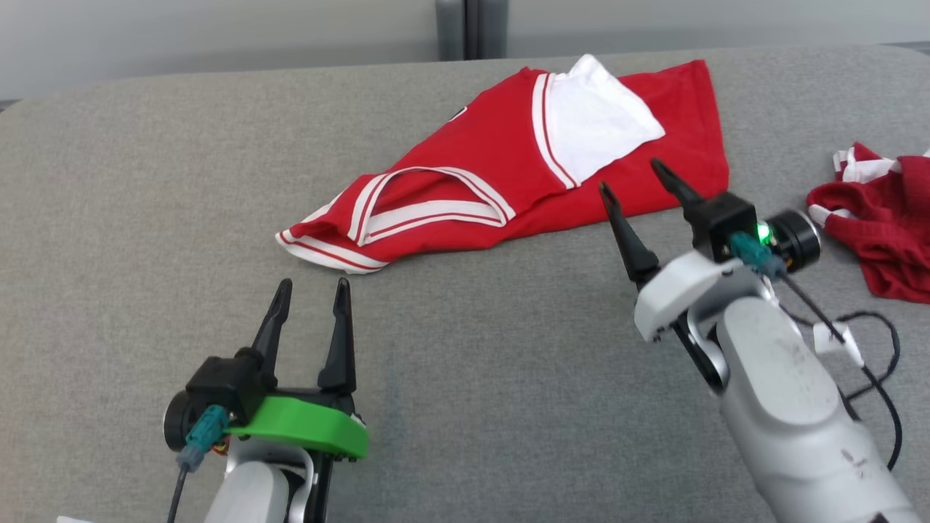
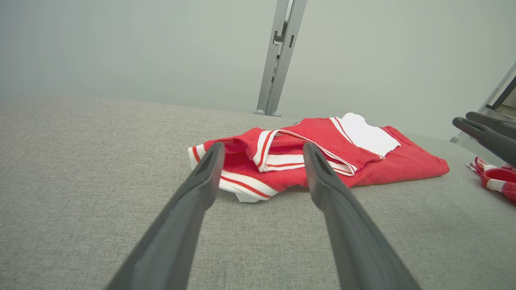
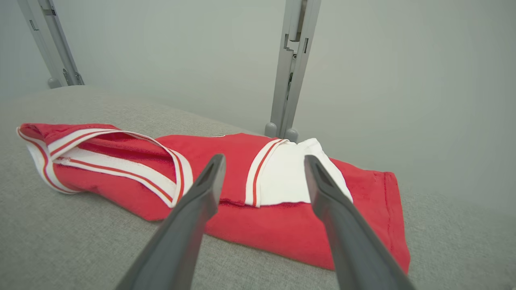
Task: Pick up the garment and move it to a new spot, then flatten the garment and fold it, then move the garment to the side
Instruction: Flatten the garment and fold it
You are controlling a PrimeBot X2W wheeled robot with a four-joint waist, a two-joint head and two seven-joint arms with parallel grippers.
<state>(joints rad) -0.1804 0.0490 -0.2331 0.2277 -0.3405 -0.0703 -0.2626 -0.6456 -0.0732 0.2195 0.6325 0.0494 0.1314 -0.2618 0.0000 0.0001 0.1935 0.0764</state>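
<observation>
A red garment (image 1: 508,174) with white-striped trim and a white panel lies loosely folded on the grey table (image 1: 145,218), toward the far centre. My left gripper (image 1: 312,290) stands open just short of the garment's near-left striped end (image 2: 242,181), holding nothing. My right gripper (image 1: 631,176) is open over the garment's near-right edge (image 3: 282,229), tips well above the cloth, with nothing between its fingers. In the left wrist view the right gripper's fingers (image 2: 483,131) show at the right edge.
A second crumpled red and white garment (image 1: 883,218) lies at the table's right edge. A black cable (image 1: 872,349) hangs by my right forearm. A grey metal post (image 1: 468,29) stands behind the table against a pale wall.
</observation>
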